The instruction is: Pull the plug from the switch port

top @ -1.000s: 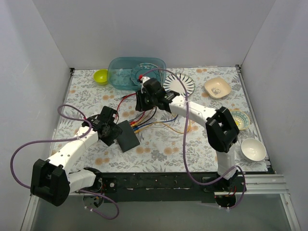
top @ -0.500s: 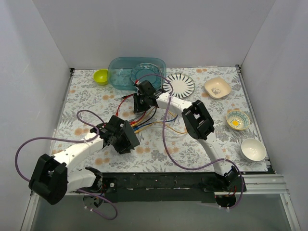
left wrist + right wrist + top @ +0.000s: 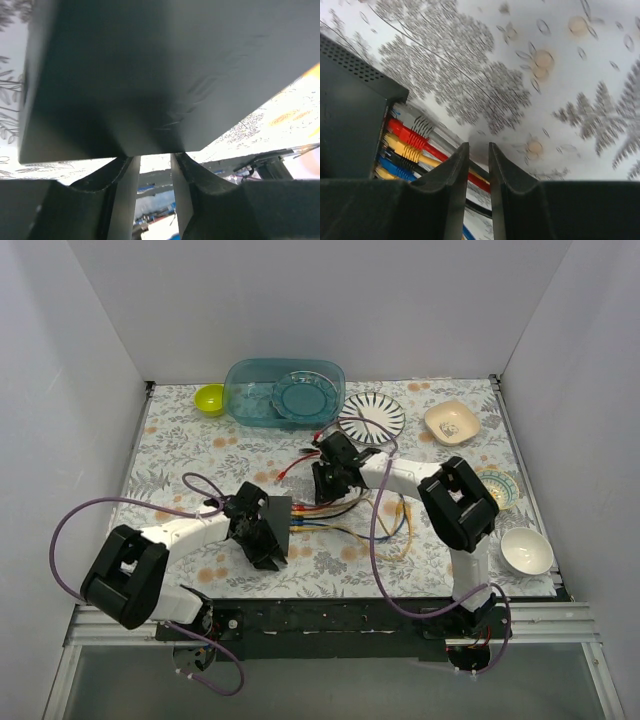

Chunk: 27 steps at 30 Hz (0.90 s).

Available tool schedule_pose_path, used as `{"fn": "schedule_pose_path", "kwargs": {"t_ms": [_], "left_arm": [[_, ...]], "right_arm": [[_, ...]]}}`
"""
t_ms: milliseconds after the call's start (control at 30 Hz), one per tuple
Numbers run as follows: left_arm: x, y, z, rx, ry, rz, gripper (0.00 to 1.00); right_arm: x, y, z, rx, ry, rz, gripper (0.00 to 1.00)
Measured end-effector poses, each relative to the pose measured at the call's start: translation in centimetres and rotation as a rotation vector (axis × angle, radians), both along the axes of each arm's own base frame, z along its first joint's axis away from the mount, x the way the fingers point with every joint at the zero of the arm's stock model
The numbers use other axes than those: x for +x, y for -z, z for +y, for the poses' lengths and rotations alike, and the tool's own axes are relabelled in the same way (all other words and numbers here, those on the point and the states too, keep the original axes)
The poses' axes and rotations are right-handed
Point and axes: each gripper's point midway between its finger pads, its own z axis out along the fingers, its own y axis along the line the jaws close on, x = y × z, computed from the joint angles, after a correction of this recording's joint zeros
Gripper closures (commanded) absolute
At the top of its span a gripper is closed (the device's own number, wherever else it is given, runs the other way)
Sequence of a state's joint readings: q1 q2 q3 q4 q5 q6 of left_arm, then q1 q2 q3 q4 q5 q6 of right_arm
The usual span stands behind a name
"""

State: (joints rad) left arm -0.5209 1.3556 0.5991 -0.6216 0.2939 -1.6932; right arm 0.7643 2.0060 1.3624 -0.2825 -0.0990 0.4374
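Observation:
The switch (image 3: 278,507), a flat black box, lies left of centre on the flowered cloth. Several coloured cables (image 3: 335,517) run out of its right edge. My left gripper (image 3: 262,538) sits on the switch's near part. In the left wrist view the switch (image 3: 150,75) fills the top and the gripper (image 3: 155,159) touches its edge, jaws a little apart, nothing between them. My right gripper (image 3: 326,483) hovers over the cables just right of the switch. In the right wrist view it (image 3: 478,147) is narrowly open and empty above a red plug (image 3: 407,134), beside grey, yellow and blue plugs in the switch (image 3: 345,125).
A teal tub (image 3: 285,390) and a green bowl (image 3: 210,398) stand at the back. A striped plate (image 3: 372,417), a beige dish (image 3: 450,422), a patterned bowl (image 3: 497,487) and a white bowl (image 3: 526,550) stand on the right. Purple arm cables loop over the cloth.
My left gripper has moved right onto the switch. My right gripper has come from the back near the tub down to the cables beside the switch.

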Motion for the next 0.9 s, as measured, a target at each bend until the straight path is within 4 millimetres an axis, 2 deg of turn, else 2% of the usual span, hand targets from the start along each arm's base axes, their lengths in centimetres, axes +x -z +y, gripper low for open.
{"fn": "schedule_pose_path", "kwargs": {"t_ms": [133, 300, 400, 567, 667, 733, 833, 900], "left_arm": [[-0.1, 0.1, -0.4, -0.004, -0.005, 0.043, 0.67], [0.1, 0.1, -0.5, 0.019, -0.016, 0.098, 0.66], [0.3, 0.3, -0.6, 0.049, -0.016, 0.158, 0.66], [0.9, 0.4, -0.5, 0.087, -0.024, 0.236, 0.65], [2.9, 0.3, -0.6, 0.082, -0.052, 0.215, 0.64], [5.3, 0.1, -0.3, 0.099, -0.076, 0.137, 0.63], [8.1, -0.3, 0.9, 0.156, -0.115, 0.015, 0.62], [9.6, -0.8, 1.9, 0.199, -0.147, -0.067, 0.62]], "right_arm": [[-2.2, 0.1, -3.0, -0.032, 0.02, 0.01, 0.68], [-4.9, -0.1, -5.5, -0.054, 0.026, 0.019, 0.66], [-6.5, 0.0, -6.3, -0.066, 0.023, 0.027, 0.65], [-8.7, 0.3, -6.5, -0.095, -0.005, 0.046, 0.64], [-9.9, 0.2, -6.1, -0.101, -0.035, 0.07, 0.62], [-10.1, -0.4, -5.7, -0.105, -0.051, 0.061, 0.58], [-9.4, -2.6, -5.3, -0.088, -0.048, 0.008, 0.54], [-8.2, -5.1, -5.9, -0.064, -0.014, -0.062, 0.53]]}}
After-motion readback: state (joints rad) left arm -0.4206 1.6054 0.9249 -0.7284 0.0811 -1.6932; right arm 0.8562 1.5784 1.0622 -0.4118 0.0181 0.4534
